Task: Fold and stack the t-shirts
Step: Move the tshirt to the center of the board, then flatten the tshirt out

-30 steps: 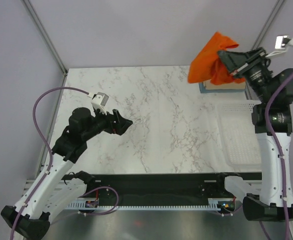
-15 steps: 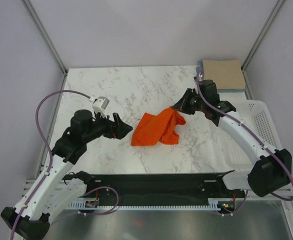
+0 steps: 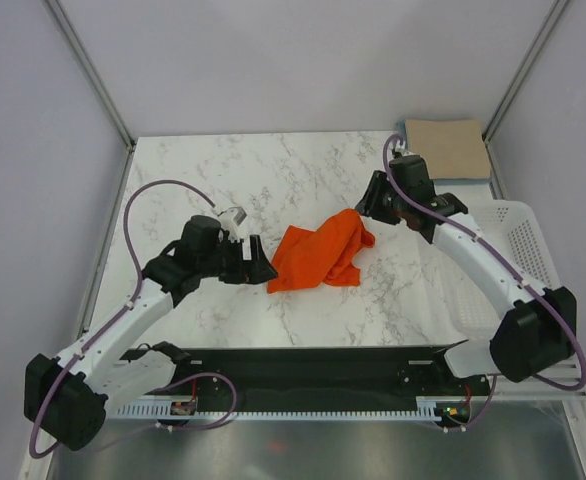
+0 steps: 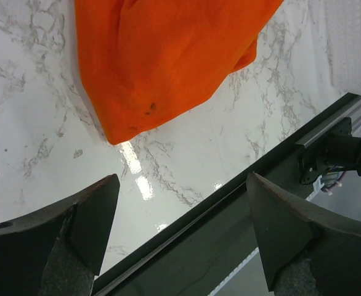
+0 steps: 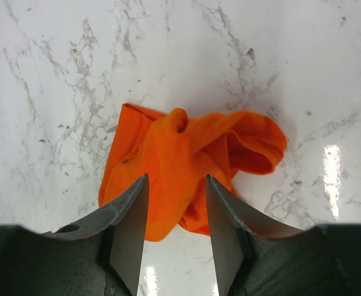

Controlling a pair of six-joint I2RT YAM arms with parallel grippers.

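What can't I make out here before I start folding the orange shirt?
Orange t-shirt: collar and sleeves lost in its own crumples, all views; left wrist view crops it at the top edge.
Light blue t-shirt: only a sliver under the tan t-shirt, top view.
Basket: partly behind the right arm, top view.

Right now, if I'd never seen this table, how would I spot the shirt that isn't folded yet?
Look at the white marble table and go to its middle. The orange shirt lies there in a crumpled heap. Its only clear neighbour, the tan shirt, is folded flat in the far right corner, so the bright colour and the rumpled shape give it away.
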